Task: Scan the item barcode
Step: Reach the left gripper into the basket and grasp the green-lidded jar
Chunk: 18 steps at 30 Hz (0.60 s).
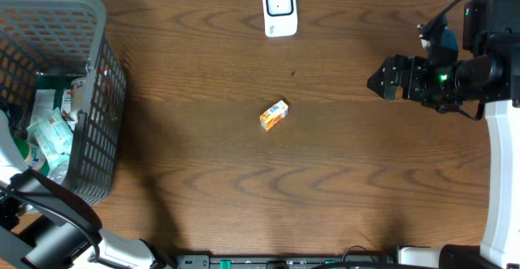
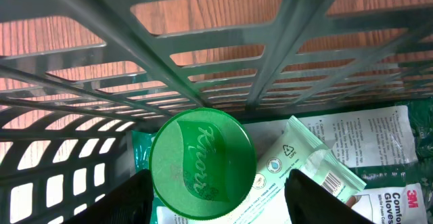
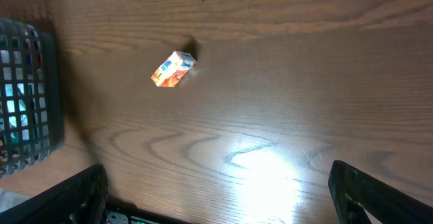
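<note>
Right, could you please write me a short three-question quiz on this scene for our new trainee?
1. True or false: the small orange carton lies inside the grey plastic mesh basket.
2. In its wrist view, which item shows between the left gripper's fingers? A) a red cup B) the round green Knorr lid C) a blue bottle
3. Fill in: the right gripper's jaws stand ____.

Key: 1 false, it lies out on the wooden table; 2 B; 3 open.
</note>
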### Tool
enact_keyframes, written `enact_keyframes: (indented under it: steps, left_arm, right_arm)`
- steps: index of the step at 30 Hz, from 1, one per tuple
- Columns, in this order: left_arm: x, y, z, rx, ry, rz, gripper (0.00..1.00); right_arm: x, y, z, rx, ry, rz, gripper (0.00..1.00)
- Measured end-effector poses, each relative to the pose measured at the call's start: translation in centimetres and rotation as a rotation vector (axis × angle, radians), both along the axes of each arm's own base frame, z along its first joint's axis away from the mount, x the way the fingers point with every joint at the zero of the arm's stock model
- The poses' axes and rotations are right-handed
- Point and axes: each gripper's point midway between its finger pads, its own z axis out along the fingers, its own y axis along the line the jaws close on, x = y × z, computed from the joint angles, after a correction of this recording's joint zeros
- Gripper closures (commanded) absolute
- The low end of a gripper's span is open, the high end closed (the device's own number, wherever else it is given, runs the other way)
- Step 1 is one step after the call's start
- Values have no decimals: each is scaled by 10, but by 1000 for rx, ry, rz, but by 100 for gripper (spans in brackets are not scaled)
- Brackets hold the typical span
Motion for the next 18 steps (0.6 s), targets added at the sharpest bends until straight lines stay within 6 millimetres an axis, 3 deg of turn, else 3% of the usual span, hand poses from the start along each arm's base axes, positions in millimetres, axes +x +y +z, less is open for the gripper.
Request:
enact_keyframes:
  steps: [9, 11, 18]
  left_arm:
    - [-1, 6, -2, 30, 14, 12, 37]
    - [-1, 7, -3, 33, 21, 13, 28]
    - [-5, 4, -26, -17, 80, 5, 24]
  right_arm:
    - [0, 0, 0, 0, 0, 0, 1]
    - [0, 0, 0, 0, 0, 0, 1]
    - [0, 0, 0, 0, 0, 0, 1]
